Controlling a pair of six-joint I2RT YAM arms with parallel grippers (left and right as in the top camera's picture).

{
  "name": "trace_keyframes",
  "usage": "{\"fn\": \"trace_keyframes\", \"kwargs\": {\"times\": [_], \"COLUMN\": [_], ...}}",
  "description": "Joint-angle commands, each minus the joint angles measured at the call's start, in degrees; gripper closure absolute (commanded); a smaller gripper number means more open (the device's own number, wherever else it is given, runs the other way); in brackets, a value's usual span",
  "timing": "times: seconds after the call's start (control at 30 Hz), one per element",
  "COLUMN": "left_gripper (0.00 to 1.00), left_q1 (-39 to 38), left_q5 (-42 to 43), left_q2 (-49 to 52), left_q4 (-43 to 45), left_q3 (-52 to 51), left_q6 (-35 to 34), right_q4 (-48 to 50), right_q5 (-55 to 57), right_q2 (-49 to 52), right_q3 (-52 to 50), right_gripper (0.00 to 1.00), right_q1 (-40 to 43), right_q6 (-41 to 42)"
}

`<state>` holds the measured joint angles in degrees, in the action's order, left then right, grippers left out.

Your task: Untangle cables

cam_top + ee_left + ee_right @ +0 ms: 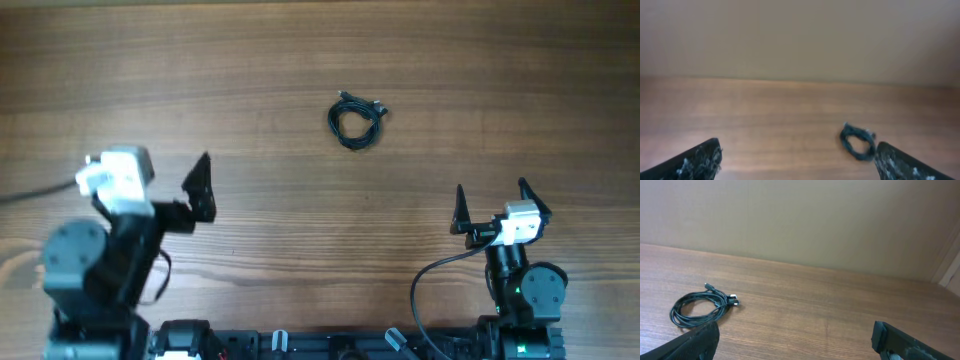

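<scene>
**Both pincers wide, the coil untouched at mid-table**

From my station I saw the cables [357,121] lying as one small, loose coil on the wooden table [250,60]. They sat a little right of centre and toward the far side. Short plug ends stuck out of the top of the bundle. Nothing touched the coil, and it lay well apart from both arms.

The left gripper [797,146] stood wide. In its wrist view the two dark fingers [697,161] sat at the bottom corners with bare wood between them, holding nothing. The same view showed the coil [857,142] ahead and to the right, just beside the inner edge of the right-hand finger in the picture, though somewhat blurred. From overhead I could make out only one black finger [203,178] of that pincer, beside the white camera block [118,172] at the near-left of the table.

The right gripper [491,190] was wide too, its two pointed fingers aimed at the far side, with empty space between them. It sat at the near-right of the table. Through its wrist camera the jaws framed the lower edge of the picture, and the coil [700,309] lay ahead and to the left, just above the left-hand finger. The loops read clearly there, with a plug end poking up and another at the right of the bundle. A plain beige wall [800,220] rose behind the table's far edge.
</scene>
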<state>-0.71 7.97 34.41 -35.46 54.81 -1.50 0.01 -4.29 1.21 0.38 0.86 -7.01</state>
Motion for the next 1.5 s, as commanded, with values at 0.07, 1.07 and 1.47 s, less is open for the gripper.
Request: {"fn": "trace_keyframes", "kwargs": {"times": [0.07, 1.07, 1.47], "left_gripper": [0.0, 0.0, 0.0], "left_q1": [0.35, -0.11, -0.2], "left_q5": [6.08, -5.03, -8.7], "left_q2": [16.37, 39.74, 40.63], "left_q4": [-5.01, 12.28, 12.7], "left_q3": [18.12, 33.29, 33.24], "left_q6": [1.25, 14.78, 14.6], "right_q4": [0.13, 0.13, 0.28], "right_q5": [-0.11, -0.11, -0.76], "right_q2": [-0.63, -0.63, -0.63], "right_q3": [-0.09, -0.09, 0.26], "right_gripper": [0.0, 0.0, 0.0], "right_q1": [0.28, 0.28, 0.28], "right_q6": [-0.48, -0.48, 9.97]}}
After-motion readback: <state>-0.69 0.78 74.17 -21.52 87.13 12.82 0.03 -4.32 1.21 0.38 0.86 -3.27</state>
